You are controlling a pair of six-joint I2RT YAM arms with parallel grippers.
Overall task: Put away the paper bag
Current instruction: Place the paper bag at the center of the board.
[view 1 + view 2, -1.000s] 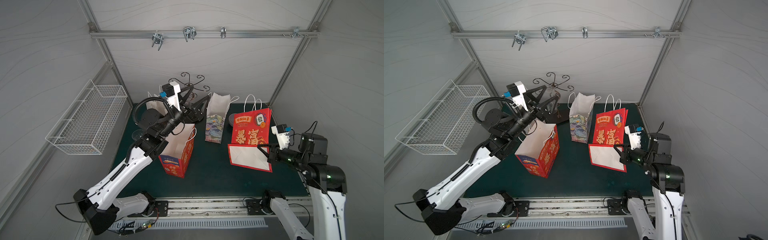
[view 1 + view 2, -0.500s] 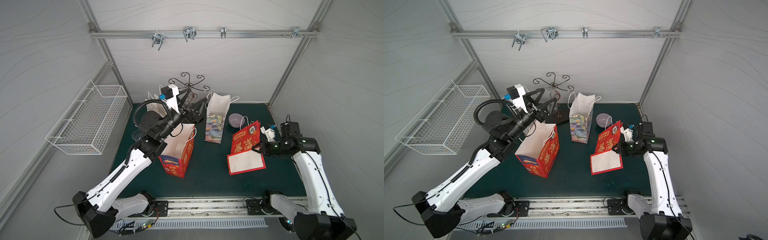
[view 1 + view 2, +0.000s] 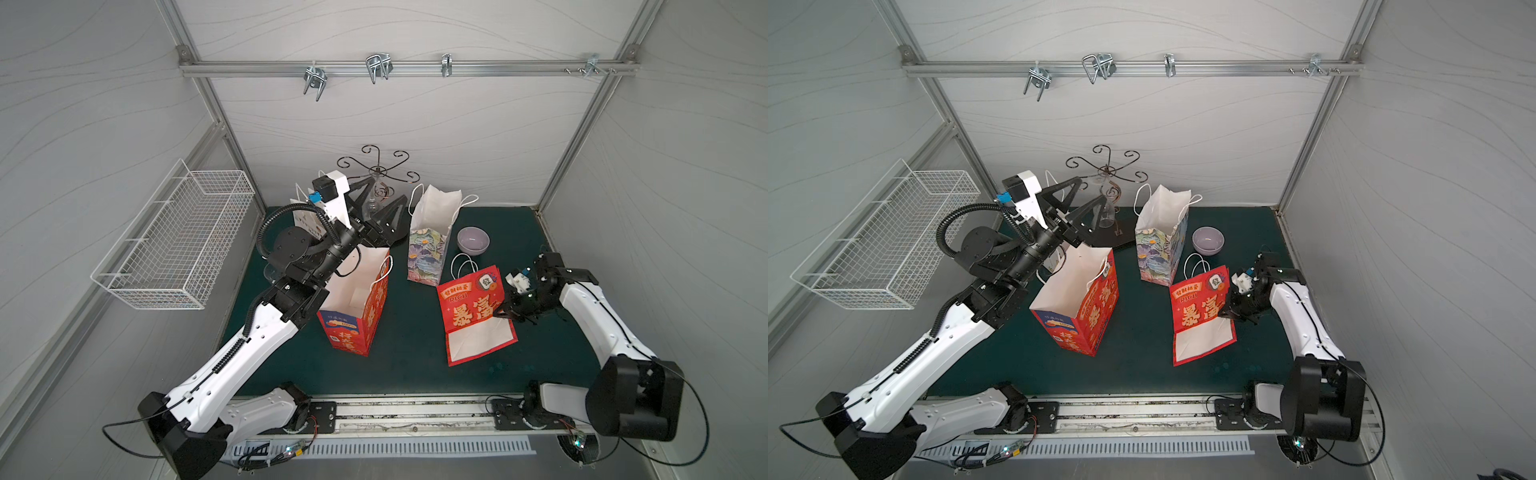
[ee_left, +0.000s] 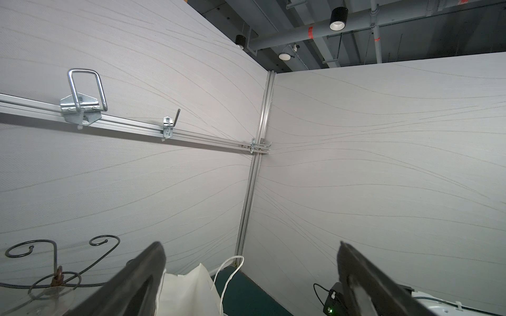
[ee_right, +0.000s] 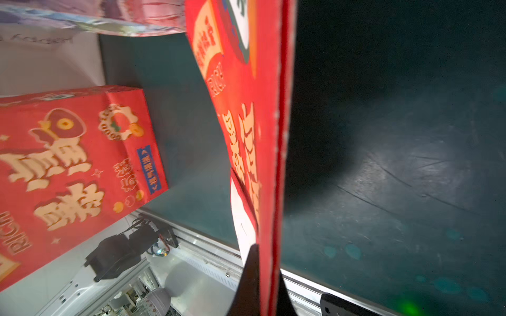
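The right gripper [image 3: 505, 313] is clamped on the side edge of the flat red bag [image 3: 473, 307], right of centre on the mat [image 3: 415, 374], near the bowl [image 3: 473, 241]. The bag seems propped up off the mat, though the tilt is hard to judge from above. The left gripper [image 3: 1090, 190] hangs spread wide and empty above the open bag [image 3: 357, 307]. So the bag is flattened and gripped, but not put away. The likely spot is the middle of the mat.
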